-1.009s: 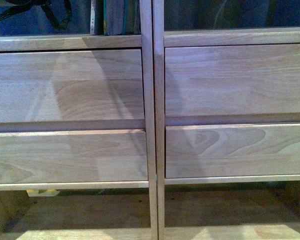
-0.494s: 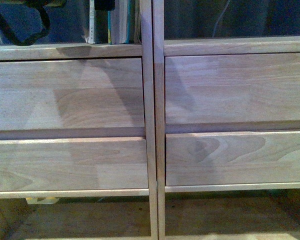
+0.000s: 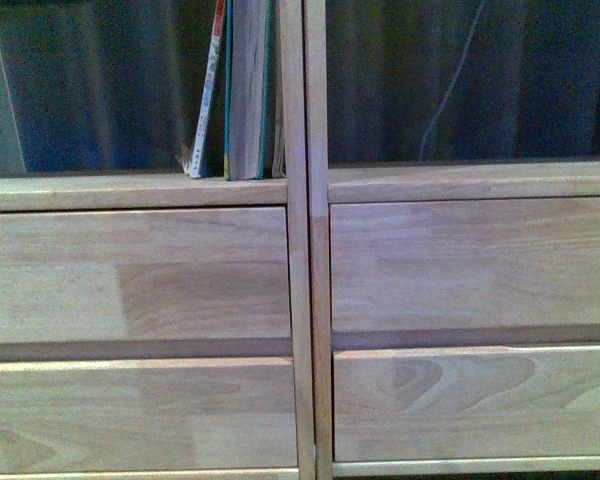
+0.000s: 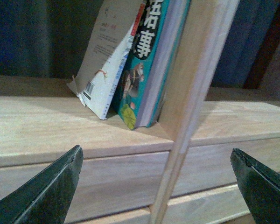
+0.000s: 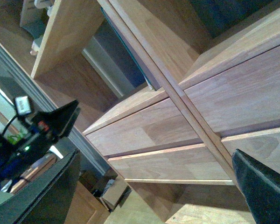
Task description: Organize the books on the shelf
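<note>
A few books stand on the left bay's open board of the light wood shelf (image 3: 130, 190), pressed toward the middle upright (image 3: 305, 240). The thin pale paperback (image 3: 208, 95) leans against the thicker teal book (image 3: 248, 90). From the left wrist, the paperback (image 4: 107, 60) shows a torn lower corner and tilts onto the teal book (image 4: 144, 70), which stands near the upright (image 4: 196, 93). My left gripper (image 4: 155, 156) is open just in front of the board's edge, below the books. My right gripper (image 5: 156, 158) is open before the plank panels (image 5: 149, 126), holding nothing. Neither gripper shows in the front view.
The right bay (image 3: 470, 180) shows a dark curtain and a thin white cord (image 3: 450, 90) behind it. In the right wrist view a black device with small lights (image 5: 42, 126) sits to one side, and a cardboard box (image 5: 113, 195) lies on the floor beside the shelf.
The front view has lifted: the shelf panels have slid down in the picture and the books now show much taller. The black cable at the upper left has gone from view.
</note>
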Robot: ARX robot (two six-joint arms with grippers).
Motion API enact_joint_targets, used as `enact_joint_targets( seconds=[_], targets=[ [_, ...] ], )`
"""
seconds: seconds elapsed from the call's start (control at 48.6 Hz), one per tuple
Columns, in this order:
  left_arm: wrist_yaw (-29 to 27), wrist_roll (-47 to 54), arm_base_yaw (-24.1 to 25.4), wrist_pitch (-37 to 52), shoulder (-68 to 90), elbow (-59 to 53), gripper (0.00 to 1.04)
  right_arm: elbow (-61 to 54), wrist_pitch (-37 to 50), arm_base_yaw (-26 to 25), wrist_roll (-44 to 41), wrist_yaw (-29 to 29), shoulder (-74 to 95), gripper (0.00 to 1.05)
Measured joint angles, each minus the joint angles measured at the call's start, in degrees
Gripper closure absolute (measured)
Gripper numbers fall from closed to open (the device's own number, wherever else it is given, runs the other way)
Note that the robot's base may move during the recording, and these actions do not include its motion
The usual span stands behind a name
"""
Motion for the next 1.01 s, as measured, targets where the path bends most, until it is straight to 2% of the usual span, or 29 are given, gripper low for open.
enact_joint_targets(
  seconds=[0.041, 0.062, 0.082, 0.124, 0.165, 0.185, 0.226, 0.247, 0.329, 0.35, 0.412, 0.474, 0.535, 0.597, 0.659, 0.7, 0.782, 1.009],
  targets=[
    [0.2, -0.4, 0.1, -0.1, -2.4, -1.6, 0.07, 0.0, 0.0, 0.0, 0.0, 0.0, 0.0, 0.07],
    [-3.8, 0.5, -0.5, -2.2, -4.3, -1.9, 0.10, 0.0, 0.0, 0.0, 0.0, 0.0, 0.0, 0.07],
    [-10.3, 1.9, -1.2, -5.8, -6.1, -1.9, 0.16, 0.0, 0.0, 0.0, 0.0, 0.0, 0.0, 0.07],
    [-14.7, 3.7, -1.3, -8.4, -7.6, -2.8, 0.21, 0.0, 0.0, 0.0, 0.0, 0.0, 0.0, 0.07],
    [-21.4, 5.6, -1.2, -8.9, -9.4, -5.1, 0.28, 0.0, -0.2, 0.0, -0.1, 0.5, 0.0, 0.07],
    [-22.4, 6.0, -1.1, -8.9, -9.7, -5.8, 0.30, 0.2, -1.0, 0.4, -1.7, 1.7, -0.3, 0.08],
    [-24.2, 7.1, -0.4, -8.2, -10.9, -8.7, 0.37, 1.9, -9.4, 3.0, -7.8, 11.5, -2.0, 0.14],
    [-24.2, 7.6, 0.0, -7.7, -11.4, -10.3, 0.40, 2.9, -13.8, 4.5, -11.6, 16.4, -2.8, 0.17],
    [-23.8, 8.5, 1.0, -6.2, -13.3, -15.2, 0.53, 3.5, -25.3, 8.7, -25.9, 29.9, -5.3, 0.28],
    [-23.7, 8.6, 1.1, -5.9, -13.6, -15.8, 0.54, 3.3, -26.4, 9.1, -26.9, 31.1, -5.7, 0.30],
    [-22.6, 9.0, 1.7, -4.6, -15.3, -19.0, 0.65, 1.9, -28.9, 10.9, -37.2, 37.0, -7.1, 0.40],
    [-22.1, 9.2, 2.5, -3.4, -17.3, -21.7, 0.76, 0.4, -29.0, 12.0, -43.9, 39.8, -7.9, 0.51],
    [-21.0, 9.4, 3.5, -2.3, -19.6, -25.1, 0.90, -1.1, -32.0, 16.8, -48.2, 45.9, -11.4, 0.65],
    [-20.4, 9.3, 4.4, -1.6, -21.7, -28.2, 1.02, -3.1, -33.3, 19.9, -50.2, 46.8, -15.3, 0.79],
    [-19.6, 9.6, 5.1, -1.2, -23.5, -30.6, 1.02, -3.7, -33.1, 20.3, -51.0, 47.5, -16.6, 0.91],
    [-16.2, 9.6, 7.0, -1.1, -25.1, -32.2, 1.02, -4.7, -32.9, 20.3, -51.4, 47.6, -17.1, 1.01],
    [-15.2, 9.7, 9.9, -1.1, -27.3, -34.6, 1.02, -6.2, -32.7, 20.4, -52.0, 47.6, -17.9, 1.02],
    [-14.7, 9.7, 10.2, -2.1, -33.1, -38.9, 1.02, -8.5, -32.1, 20.4, -52.1, 47.5, -19.7, 1.02]
  ],
)
